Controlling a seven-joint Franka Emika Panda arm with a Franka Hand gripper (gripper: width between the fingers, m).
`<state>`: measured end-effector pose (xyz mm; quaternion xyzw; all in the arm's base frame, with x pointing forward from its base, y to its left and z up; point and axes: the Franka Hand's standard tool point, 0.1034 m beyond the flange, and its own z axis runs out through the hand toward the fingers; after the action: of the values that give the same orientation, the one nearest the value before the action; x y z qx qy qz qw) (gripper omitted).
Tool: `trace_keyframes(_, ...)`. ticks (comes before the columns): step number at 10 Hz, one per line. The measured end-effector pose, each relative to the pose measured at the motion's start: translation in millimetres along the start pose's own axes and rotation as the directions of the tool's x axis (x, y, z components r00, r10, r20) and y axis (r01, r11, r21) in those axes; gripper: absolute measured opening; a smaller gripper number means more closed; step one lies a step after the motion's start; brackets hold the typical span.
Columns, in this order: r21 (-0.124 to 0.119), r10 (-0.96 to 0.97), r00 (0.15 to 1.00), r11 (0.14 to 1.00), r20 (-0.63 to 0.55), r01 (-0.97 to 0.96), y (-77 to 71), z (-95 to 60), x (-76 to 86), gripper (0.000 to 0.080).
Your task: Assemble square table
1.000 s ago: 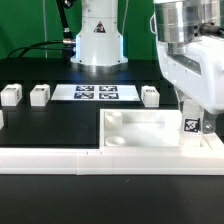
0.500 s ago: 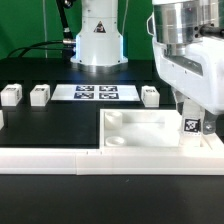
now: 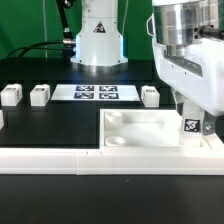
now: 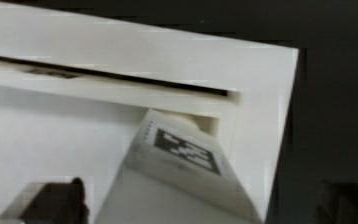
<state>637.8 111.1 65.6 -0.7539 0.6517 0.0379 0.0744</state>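
1. One large white plastic square tray-like top (image 3: 150,130) lies on the black tabletop (image 3: 60,125), against the long white L-shaped rail (image 3: 50,158). A small white tagged block leg (image 3: 190,127) stands upright in the top's corner at the exterior view's right.
2. The end effector (image 4: 202,205) hangs directly above that leg, whose long axis is vertical and in line with the approach. The dark fingers (image 4: 57,200) stand apart on either side of it and seem not to touch it, so they hold nothing.
3. The next move probably calls for closing on the leg and twisting it home.
4. Other loose legs (image 3: 40,95) sit farther back, beside the marker board (image 3: 95,93).
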Motion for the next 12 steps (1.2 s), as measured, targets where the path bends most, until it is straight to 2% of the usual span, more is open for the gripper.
trace_keyframes(1, 0.001, -0.03, 1.0, 1.0, 0.0, 0.03, -0.2, -0.4, -0.1, 0.0648)
trace_keyframes(2, 0.004, -0.065, 0.998, 0.998, 0.006, 0.065, 0.5, -8.9, -4.9, 0.0648)
trace_keyframes(4, -0.029, -0.336, 0.942, 0.941, 0.018, 0.337, 6.2, -45.2, -22.4, 0.0648)
trace_keyframes(5, -0.013, -0.418, 0.908, 0.908, -0.001, 0.418, 4.7, -51.5, -24.2, 0.0648)
trace_keyframes(6, 0.002, -0.465, 0.885, 0.885, -0.024, 0.465, 6.0, -51.2, -18.9, 0.0648)
trace_keyframes(10, -0.005, -0.677, 0.735, 0.735, -0.027, 0.678, 8.3, -48.8, -17.2, 0.0648)
trace_keyframes(11, -0.005, -0.713, 0.701, 0.701, -0.035, 0.713, 25.4, -43.2, -23.4, 0.0648)
trace_keyframes(12, -0.021, -0.746, 0.665, 0.665, -0.028, 0.746, 55.0, -33.6, -33.0, 0.0648)
